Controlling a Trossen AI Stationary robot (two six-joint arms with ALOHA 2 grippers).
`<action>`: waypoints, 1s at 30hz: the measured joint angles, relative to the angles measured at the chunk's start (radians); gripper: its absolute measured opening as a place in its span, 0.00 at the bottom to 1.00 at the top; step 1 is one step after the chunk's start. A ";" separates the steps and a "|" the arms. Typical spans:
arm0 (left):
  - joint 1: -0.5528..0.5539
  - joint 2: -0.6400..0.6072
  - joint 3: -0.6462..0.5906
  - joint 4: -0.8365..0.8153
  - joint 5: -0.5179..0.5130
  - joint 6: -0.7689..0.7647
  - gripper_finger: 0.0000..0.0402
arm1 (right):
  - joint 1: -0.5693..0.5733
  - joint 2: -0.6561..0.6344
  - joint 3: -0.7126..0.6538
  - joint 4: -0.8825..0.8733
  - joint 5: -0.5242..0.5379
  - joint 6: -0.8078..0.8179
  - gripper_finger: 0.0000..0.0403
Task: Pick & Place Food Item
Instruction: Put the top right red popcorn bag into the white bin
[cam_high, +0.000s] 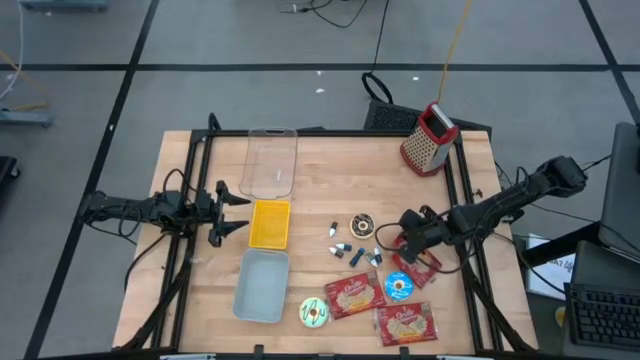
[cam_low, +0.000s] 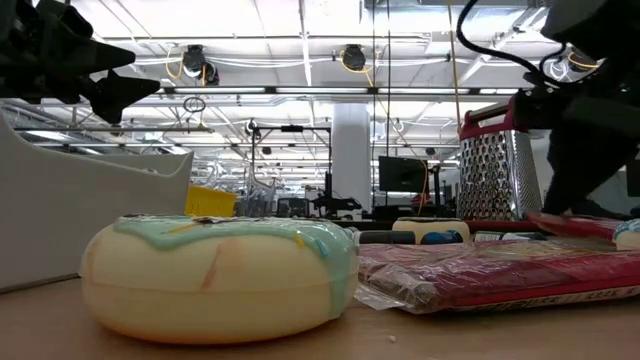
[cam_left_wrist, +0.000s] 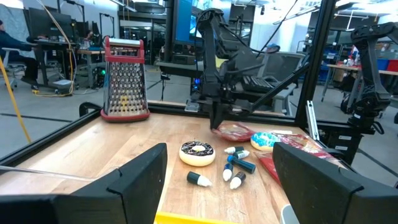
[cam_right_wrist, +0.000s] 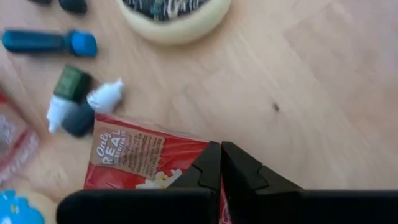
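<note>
Because the right gripper (cam_right_wrist: 221, 163) has its two dark fingers pressed together over the edge of the flat red crinkly foil snack packet (cam_right_wrist: 140, 158), it looks to be pinching the wrapper's edge; whether foil really sits between the pads is hidden by the fingers themselves. In the high view that gripper (cam_high: 409, 236) is at centre right of the frame, low over the packet (cam_high: 424, 266), which lies on the pale wooden table (cam_high: 320, 170) just right of a scatter of small blue, green and white capped bottles (cam_high: 356, 250).

I judge the packet light, thin and limp: pinched by one edge it should fold and dangle rather than stay flat, and the glossy film is likely slippery, so a bite well in from the seam is safer than the very lip. Its contents may crush if squeezed across the middle.

Just beyond the packet lies a round blue-iced doughnut (cam_high: 399, 286); lower in the frame are two more red snack packets (cam_high: 352, 295) (cam_high: 405, 324) and a mint-iced doughnut with cream sides (cam_high: 314, 313). A chocolate-iced doughnut (cam_high: 361, 226) sits above the bottles. A red-topped metal box grater (cam_high: 429, 138) stands at upper right.

Left of centre lie a yellow tray (cam_high: 270, 223), a clear plastic container (cam_high: 271, 160) above it and a grey tub (cam_high: 262, 286) below. The left gripper (cam_high: 232, 210) waits beside the yellow tray, jaws wide apart and empty.
</note>
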 joint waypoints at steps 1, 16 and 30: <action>0.000 0.000 0.000 0.000 0.000 0.000 0.74 | -0.007 0.000 0.000 0.006 0.002 -0.005 0.00; 0.000 0.000 0.000 0.000 0.000 0.000 0.74 | -0.043 0.000 0.000 0.123 0.003 -0.148 0.00; 0.000 0.000 0.000 0.000 0.000 0.000 0.74 | -0.043 0.000 0.000 0.649 0.005 -0.524 0.00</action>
